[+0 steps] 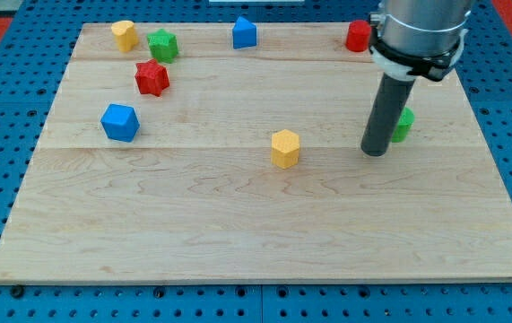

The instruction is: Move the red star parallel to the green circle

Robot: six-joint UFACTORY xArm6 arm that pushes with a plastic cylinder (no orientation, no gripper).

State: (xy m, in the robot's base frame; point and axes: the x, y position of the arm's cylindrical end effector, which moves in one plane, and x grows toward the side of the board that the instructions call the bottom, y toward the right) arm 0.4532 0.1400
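The red star (151, 78) lies on the wooden board (238, 233) at the upper left. The green circle (403, 124) lies at the right, partly hidden behind my rod. My tip (375, 151) rests on the board just left of and slightly below the green circle, touching or nearly touching it. The red star is far to the left of my tip.
A green star (162, 45) and a yellow block (125, 35) lie above the red star. A blue cube (119, 122) lies below it. A blue block (244, 33) sits at the top middle, a red block (358, 37) at the top right, a yellow hexagon (285, 148) near the middle.
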